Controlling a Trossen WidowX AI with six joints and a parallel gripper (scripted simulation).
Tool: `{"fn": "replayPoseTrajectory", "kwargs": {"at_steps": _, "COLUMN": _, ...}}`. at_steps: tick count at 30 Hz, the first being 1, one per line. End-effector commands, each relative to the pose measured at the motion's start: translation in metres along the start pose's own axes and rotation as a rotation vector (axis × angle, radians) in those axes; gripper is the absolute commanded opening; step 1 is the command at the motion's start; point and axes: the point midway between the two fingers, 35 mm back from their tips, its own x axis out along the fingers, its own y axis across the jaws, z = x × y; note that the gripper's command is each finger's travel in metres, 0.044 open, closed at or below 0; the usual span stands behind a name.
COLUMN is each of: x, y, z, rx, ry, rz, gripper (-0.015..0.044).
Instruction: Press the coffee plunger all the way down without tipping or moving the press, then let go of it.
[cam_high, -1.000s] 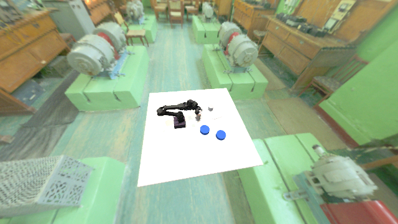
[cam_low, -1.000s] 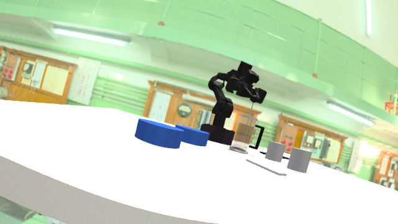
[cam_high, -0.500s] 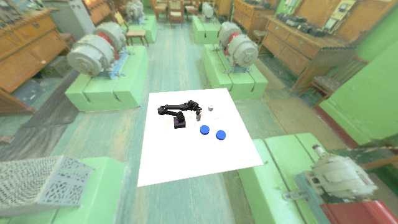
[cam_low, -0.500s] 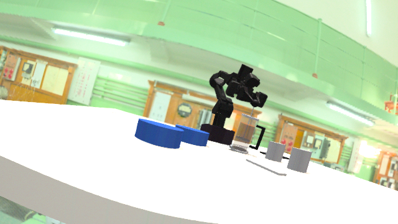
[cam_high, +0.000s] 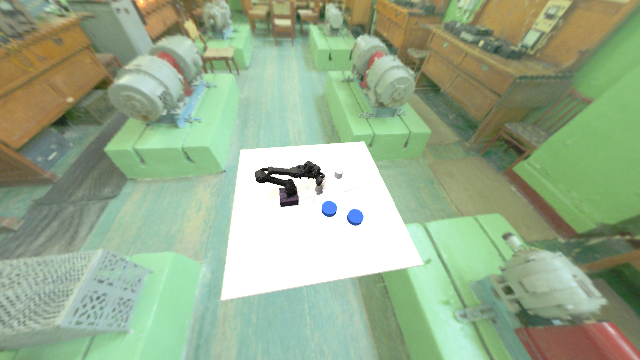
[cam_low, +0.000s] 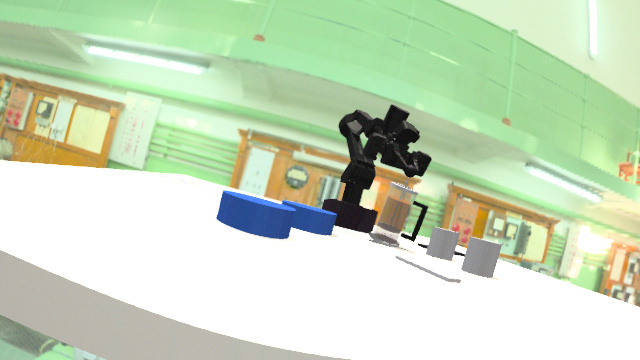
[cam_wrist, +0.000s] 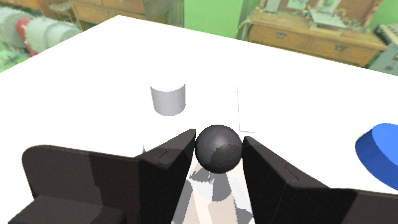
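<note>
The coffee press (cam_high: 319, 189) (cam_low: 395, 212) stands tilted on the white table, a clear glass with a brown upper part and a black handle (cam_low: 421, 220). A dark band shows low inside it. In the wrist view the plunger's round black knob (cam_wrist: 218, 149) sits between my two fingertips. My gripper (cam_high: 320, 181) (cam_low: 413, 173) (cam_wrist: 219, 138) is shut on this knob, above the press. In the exterior view only a short length of the thin rod (cam_low: 407, 180) shows between the gripper and the glass. The fingers hide part of the press in the wrist view.
Two grey cylinders stand in the exterior view, a nearer one (cam_low: 481, 257) and another (cam_low: 442, 243); one grey cylinder (cam_wrist: 169, 99) shows in the wrist view. A thin grey strip (cam_low: 428, 270) lies near them. Two blue discs, one (cam_high: 329, 208) and another (cam_high: 355, 217), lie on the table.
</note>
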Motion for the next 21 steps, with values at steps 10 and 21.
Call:
{"fn": "replayPoseTrajectory", "kwargs": {"at_steps": 10, "x": 0.0066, "y": 0.0000, "z": -0.0094, "rx": 0.010, "ry": 0.045, "rz": 0.000, "gripper": 0.0123}}
{"fn": "replayPoseTrajectory", "kwargs": {"at_steps": 21, "x": 0.0083, "y": 0.0000, "z": -0.0075, "rx": 0.010, "ry": 0.045, "rz": 0.000, "gripper": 0.0123}}
